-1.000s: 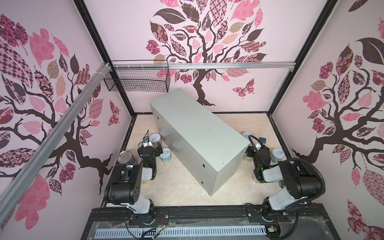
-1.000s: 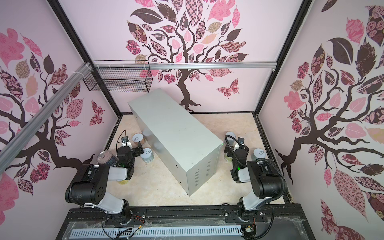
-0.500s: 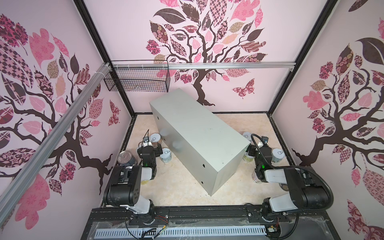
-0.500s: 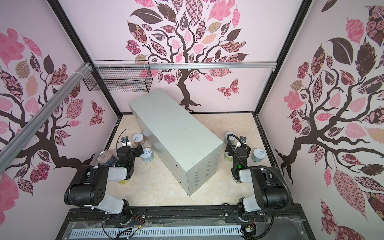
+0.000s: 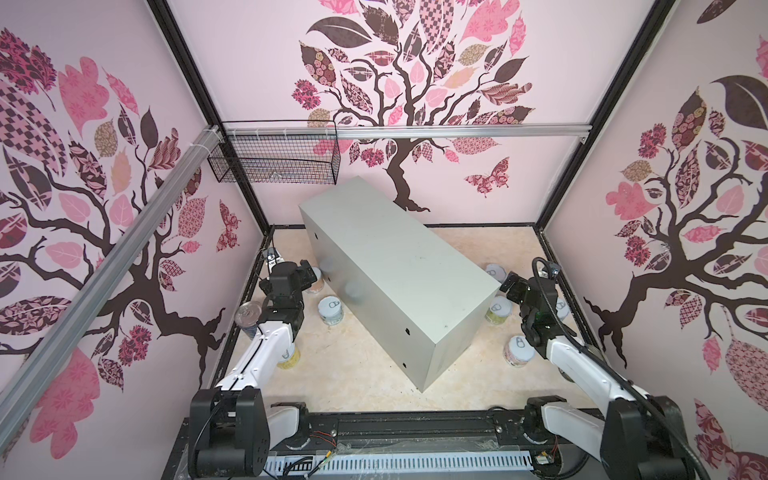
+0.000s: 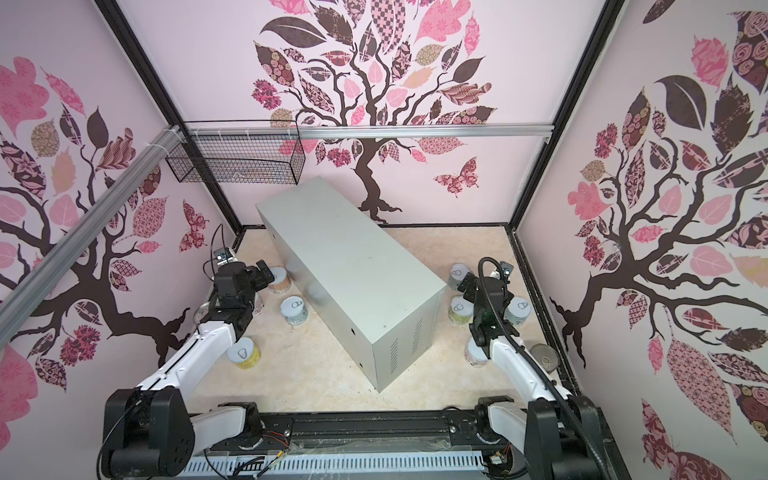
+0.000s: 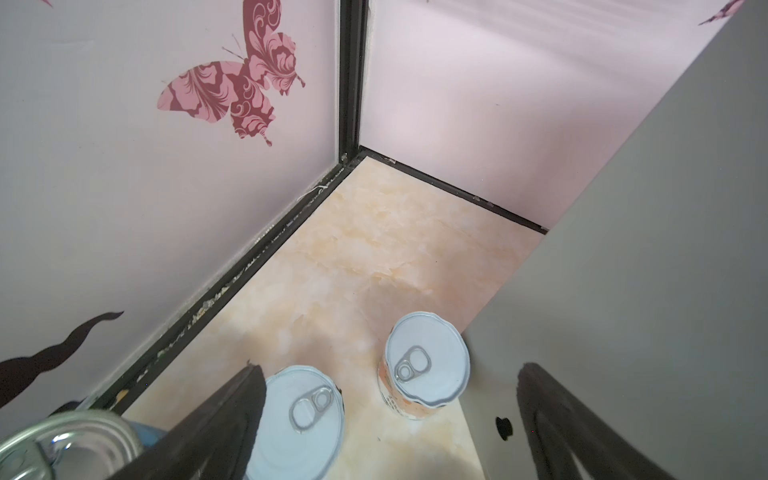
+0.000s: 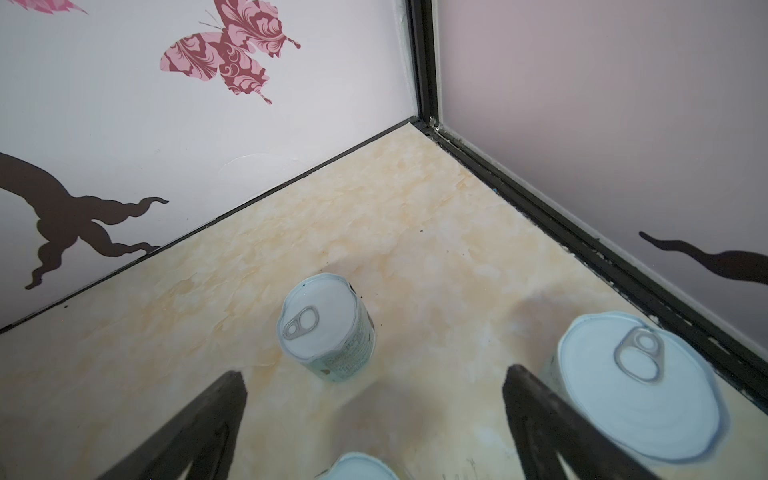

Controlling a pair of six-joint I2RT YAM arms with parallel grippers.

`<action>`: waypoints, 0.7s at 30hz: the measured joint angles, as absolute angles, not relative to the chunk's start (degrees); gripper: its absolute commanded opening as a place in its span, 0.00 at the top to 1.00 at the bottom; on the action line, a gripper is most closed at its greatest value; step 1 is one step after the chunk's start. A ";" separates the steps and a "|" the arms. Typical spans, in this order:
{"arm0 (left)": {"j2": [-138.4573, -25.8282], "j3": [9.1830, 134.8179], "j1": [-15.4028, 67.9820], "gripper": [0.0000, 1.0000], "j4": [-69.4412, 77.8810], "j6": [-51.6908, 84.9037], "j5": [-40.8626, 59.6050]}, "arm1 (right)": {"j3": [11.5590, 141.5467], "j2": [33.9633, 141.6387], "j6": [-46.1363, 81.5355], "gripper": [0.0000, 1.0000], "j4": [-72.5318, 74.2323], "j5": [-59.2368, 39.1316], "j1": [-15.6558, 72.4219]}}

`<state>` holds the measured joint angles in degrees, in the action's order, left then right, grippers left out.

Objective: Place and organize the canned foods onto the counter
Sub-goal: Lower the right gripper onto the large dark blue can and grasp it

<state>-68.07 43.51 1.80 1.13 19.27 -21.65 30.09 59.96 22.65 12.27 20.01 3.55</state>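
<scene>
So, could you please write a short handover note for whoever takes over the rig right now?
Left gripper: open, empty, hovering over short cans on the floor left of the counter.
Right gripper: open, empty, over the short cans on the right.
Cans: five on each side of the counter, all upright on the floor, one tall can in each group.
Done: nothing yet; no can is on the counter.
Left: lift all ten onto the counter and arrange them.
</scene>
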 measured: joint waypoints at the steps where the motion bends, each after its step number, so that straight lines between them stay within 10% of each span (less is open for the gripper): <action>1: -67.09 44.73 2.68 0.02 -1.63 20.47 -21.96 | 30.74 58.15 23.38 0.00 9.41 19.84 3.55; 21: -39.44 40.91 15.68 0.02 -31.73 36.05 -20.80 | 37.39 40.18 36.07 0.00 -27.73 20.97 3.66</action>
<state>-39.44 40.91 15.68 -31.73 36.05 -20.80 37.39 40.18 36.07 -27.73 20.97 3.66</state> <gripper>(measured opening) 0.981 0.997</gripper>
